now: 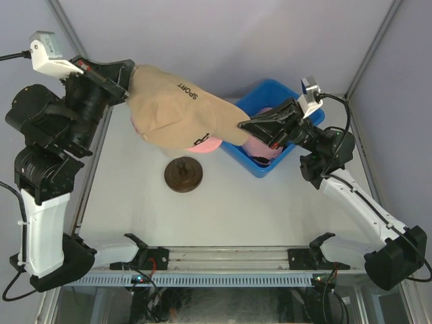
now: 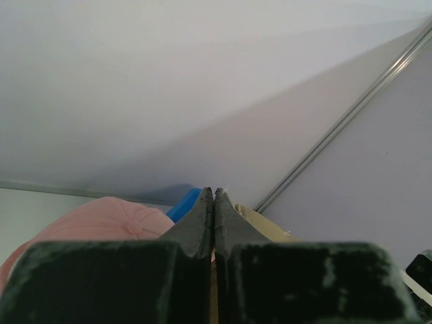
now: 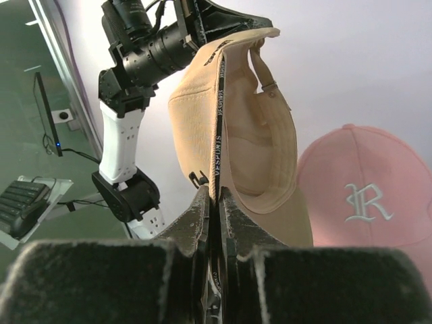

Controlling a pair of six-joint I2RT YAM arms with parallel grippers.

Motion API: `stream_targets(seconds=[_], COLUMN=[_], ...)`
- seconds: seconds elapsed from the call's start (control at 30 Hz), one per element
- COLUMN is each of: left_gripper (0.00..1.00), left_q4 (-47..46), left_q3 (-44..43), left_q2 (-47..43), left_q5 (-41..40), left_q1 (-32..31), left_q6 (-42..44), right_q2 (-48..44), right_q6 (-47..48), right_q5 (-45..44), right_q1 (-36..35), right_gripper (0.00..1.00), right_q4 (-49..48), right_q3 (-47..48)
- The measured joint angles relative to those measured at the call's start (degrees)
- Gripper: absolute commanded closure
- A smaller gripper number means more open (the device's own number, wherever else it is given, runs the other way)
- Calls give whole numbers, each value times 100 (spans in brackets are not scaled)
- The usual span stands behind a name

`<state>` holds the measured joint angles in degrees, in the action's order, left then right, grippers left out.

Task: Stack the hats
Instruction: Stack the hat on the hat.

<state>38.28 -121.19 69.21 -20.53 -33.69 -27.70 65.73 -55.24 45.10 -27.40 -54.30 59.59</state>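
Robotics lab test cell, white panel walls (image 1: 223, 40), aluminium frame rail (image 1: 223, 260), two bolted arms (image 1: 47, 223), loose cables (image 1: 13, 56)

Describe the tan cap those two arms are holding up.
The tan cap is soft fabric with black SPORT lettering outside. It is held in the air, stretched between both arms: the left gripper is shut on its back edge, the right gripper on the opposite edge. From below, its pale inside, a printed inner band and a small buckle show. It overlaps the pink cap beneath.
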Motion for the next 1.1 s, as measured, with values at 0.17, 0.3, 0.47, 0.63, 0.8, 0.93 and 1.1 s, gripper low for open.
stream_targets(seconds=[0.17, 0.3, 0.47, 0.63, 0.8, 0.93, 1.1], left_gripper=[100, 100, 100, 100, 100, 100, 100], left_q4=[212, 354, 483, 568, 809, 946, 1176], left_q3=[7, 22, 136, 20, -649, -848, -848], left_q2=[-127, -337, -599, -573, 173, 671, 1080], left_q5=[-52, -199, -579, -1086, -1248, -1123, -876], left_q1=[0, 2, 7, 15, 254, 627, 962], left_q6=[81, 190, 389, 660, 885, 885, 861], right_q2=[4, 114, 555, 1117, 1513, 1646, 1840], right_q6=[0, 0, 0, -2, -4, -31, -94], right_q5=[-181, -391, -590, -741, -822, -863, -857], right_q1=[-442, -931, -1303, -1298, -1040, -782, -568], right_gripper=[100, 100, 100, 100, 100, 100, 100], right_q4=[181, 184, 131, -42, -407, -605, -885], right_q3=[-37, -35, 46, 199, 297, 310, 411])
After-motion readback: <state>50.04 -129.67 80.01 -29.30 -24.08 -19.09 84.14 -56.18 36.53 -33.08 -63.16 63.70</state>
